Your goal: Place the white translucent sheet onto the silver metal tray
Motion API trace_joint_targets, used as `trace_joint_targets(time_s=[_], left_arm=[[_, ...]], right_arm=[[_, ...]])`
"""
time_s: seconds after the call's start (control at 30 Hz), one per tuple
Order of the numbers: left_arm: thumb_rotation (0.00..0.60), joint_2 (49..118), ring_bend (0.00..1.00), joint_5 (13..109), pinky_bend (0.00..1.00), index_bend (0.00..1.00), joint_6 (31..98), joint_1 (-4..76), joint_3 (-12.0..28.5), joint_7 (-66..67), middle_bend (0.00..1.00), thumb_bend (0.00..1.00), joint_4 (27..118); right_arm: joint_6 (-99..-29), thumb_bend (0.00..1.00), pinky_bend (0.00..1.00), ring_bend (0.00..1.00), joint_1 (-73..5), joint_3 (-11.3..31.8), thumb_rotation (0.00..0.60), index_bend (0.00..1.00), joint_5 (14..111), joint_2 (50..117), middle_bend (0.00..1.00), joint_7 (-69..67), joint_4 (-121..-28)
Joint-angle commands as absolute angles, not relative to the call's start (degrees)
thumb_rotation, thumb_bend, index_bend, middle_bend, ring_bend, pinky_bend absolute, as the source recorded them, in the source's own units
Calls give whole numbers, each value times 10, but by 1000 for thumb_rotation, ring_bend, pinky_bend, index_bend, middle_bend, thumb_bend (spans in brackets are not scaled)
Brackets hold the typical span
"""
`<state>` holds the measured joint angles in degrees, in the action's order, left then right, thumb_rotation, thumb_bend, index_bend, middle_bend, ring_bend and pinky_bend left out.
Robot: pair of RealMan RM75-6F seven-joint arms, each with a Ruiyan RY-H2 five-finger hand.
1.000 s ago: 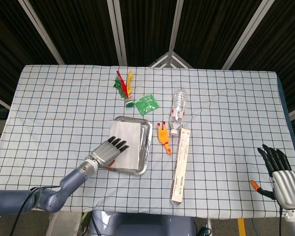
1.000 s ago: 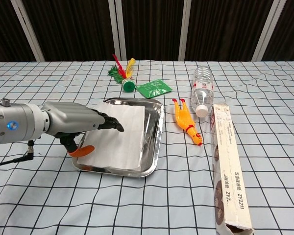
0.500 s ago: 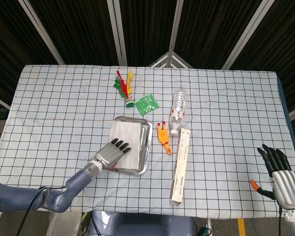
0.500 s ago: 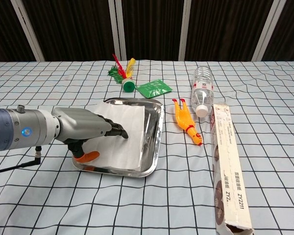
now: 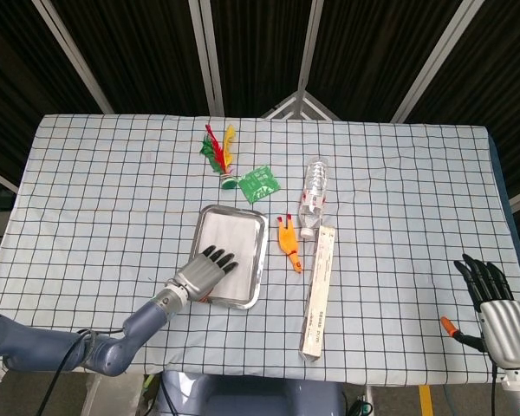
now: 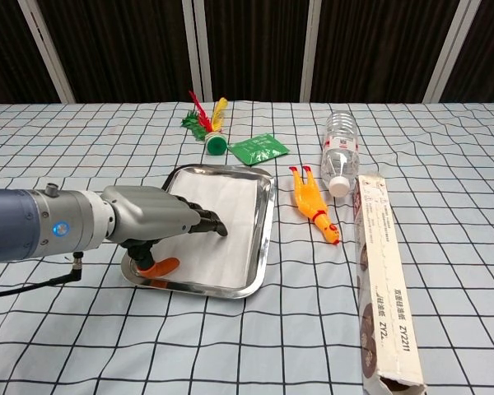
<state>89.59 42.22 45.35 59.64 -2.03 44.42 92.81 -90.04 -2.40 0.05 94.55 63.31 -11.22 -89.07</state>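
On the tray (image 6: 262, 247), the sheet (image 6: 222, 226) looks thin, limp and slippery; the left hand (image 6: 152, 226) lies flat, fingers together, pressing its near edge.

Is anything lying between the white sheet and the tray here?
Nothing visible does. The white translucent sheet already lies inside the silver metal tray, with the left hand spread over its near-left part. What is under that hand cannot be seen.
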Motion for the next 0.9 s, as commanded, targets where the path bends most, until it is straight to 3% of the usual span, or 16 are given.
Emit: trace_joint_targets(time_s=[0.03, 0.37, 0.47, 0.63, 0.7, 0.8, 0.9], left_arm=[[600, 898, 0, 425, 0, 0, 457, 597, -22, 443, 0, 598, 929], [600, 874, 0, 445, 0, 0, 483, 590, -26, 428, 0, 585, 951], [600, 860, 0, 457, 0, 0, 492, 586, -21, 416, 0, 540, 963], [600, 835, 0, 478, 0, 0, 512, 576, -11, 393, 0, 385, 987], [600, 822, 0, 491, 0, 0, 533, 565, -7, 381, 0, 251, 1003], [600, 802, 0, 531, 0, 0, 600, 529, -7, 359, 0, 114, 1037], [600, 784, 0, 600, 0, 0, 683, 476, -28, 336, 0, 74, 1068]], right_arm=[[-901, 291, 0, 0, -24, 1, 600, 0, 946, 633, 0, -113, -890], [-901, 291, 0, 0, -24, 1, 600, 0, 946, 633, 0, -113, -889], [-902, 290, 0, 0, -24, 1, 600, 0, 946, 633, 0, -112, -890], [-902, 290, 0, 0, -23, 1, 600, 0, 945, 633, 0, -111, -889], [-902, 290, 0, 0, -23, 1, 600, 0, 944, 633, 0, -112, -888], [-902, 290, 0, 0, -23, 2, 600, 0, 942, 633, 0, -112, -887], [-903, 291, 0, 0, -22, 2, 600, 0, 942, 633, 0, -110, -886]])
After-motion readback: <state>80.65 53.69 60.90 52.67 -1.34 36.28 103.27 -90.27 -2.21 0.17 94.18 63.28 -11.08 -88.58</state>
